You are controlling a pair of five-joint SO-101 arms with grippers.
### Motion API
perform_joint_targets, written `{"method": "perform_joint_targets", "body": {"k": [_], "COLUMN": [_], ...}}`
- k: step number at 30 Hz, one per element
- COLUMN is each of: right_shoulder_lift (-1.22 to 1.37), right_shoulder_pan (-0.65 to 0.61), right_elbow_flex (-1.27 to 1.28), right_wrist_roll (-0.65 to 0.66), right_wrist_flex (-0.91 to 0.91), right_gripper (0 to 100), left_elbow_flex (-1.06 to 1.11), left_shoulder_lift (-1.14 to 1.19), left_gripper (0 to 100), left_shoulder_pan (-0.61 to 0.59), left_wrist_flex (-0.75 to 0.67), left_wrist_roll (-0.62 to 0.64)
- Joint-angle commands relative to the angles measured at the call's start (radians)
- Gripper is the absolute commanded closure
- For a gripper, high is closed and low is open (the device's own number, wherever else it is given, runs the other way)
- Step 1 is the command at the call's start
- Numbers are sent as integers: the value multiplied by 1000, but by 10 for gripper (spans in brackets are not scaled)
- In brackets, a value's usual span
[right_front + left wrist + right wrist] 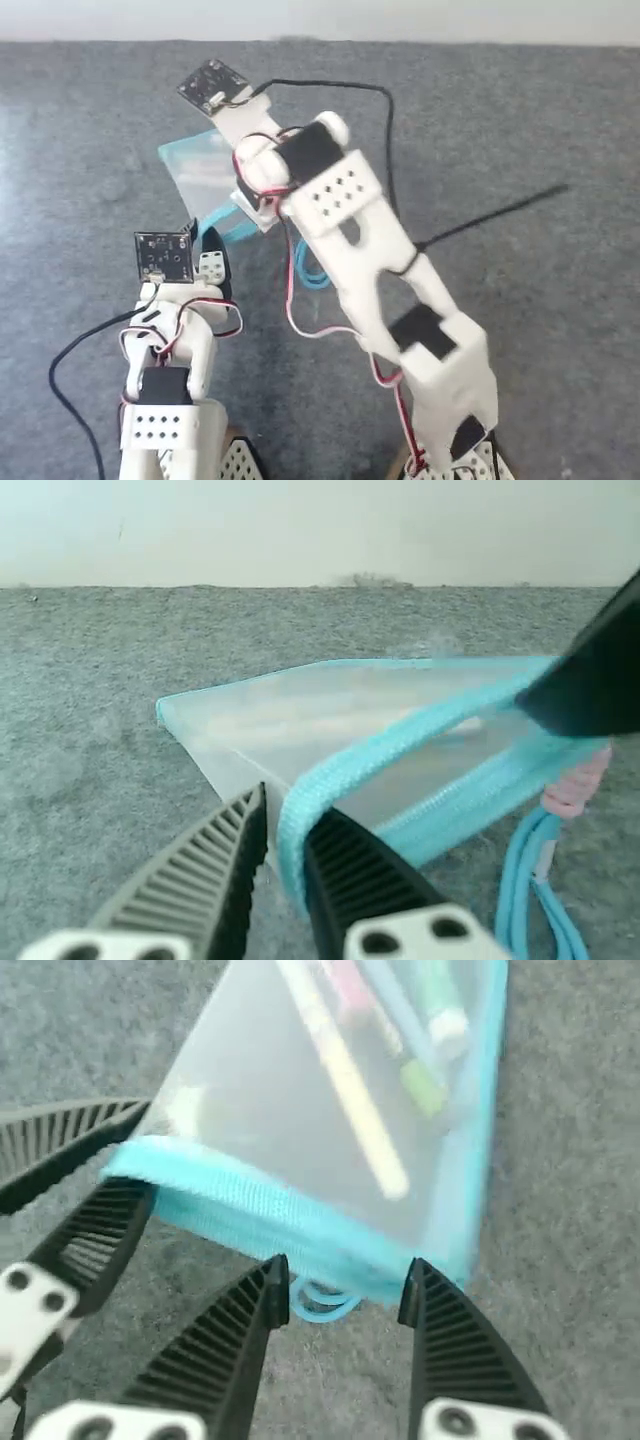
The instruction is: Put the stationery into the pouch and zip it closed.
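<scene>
The likeliest slip: the right gripper (347, 1278), jaws apart at the pouch's blue edge, could close beside that thin strip and miss it, or drag the whole pouch (200, 170) along. The left gripper (287, 818) is clamped only on the blue zip tape (400, 745) at the pouch's end, so a hard tug might strip it free.

The pouch lies at about 10 o'clock from the middle of the table (520, 150), with the left gripper at its 6 o'clock and the right at its 4. It is clear plastic edged in blue, one side raised, with pens (350, 1080) inside. How far the zip is shut I cannot quite tell.
</scene>
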Motion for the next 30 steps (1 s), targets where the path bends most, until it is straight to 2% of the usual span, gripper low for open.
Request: {"method": "perform_joint_targets", "body": {"k": [1,5,8,12,15,18,22,28,30], "right_shoulder_lift": [-203,-361,-495,-700,-866,-978,-990,-860,-820], "right_shoulder_pan": [-4,4,50,133,176,194,179,173,173], "right_elbow_flex": [121,371,597,1056,1421,1671,1735,1734,1734], "right_wrist_roll": [31,98,104,78,0,-84,-123,-133,-173], "right_wrist_flex": [39,8,-120,-503,-820,-1047,-1089,-1207,-1248], "right_gripper": [804,804,804,805,805,801,801,801,801], "left_elbow_flex": [-25,-27,-27,-27,-28,-28,-28,-27,-27], "left_shoulder_lift": [-14,-14,-14,-15,-15,-15,-15,-15,-15], "left_gripper": [989,989,989,989,989,989,989,989,989], "left_shoulder_pan": [5,5,5,2,-11,-5,-5,-3,-3], "left_wrist_flex": [-29,-29,-29,-29,-32,-32,-34,-31,-31], "left_wrist_roll": [14,14,14,14,14,14,14,14,14]}}
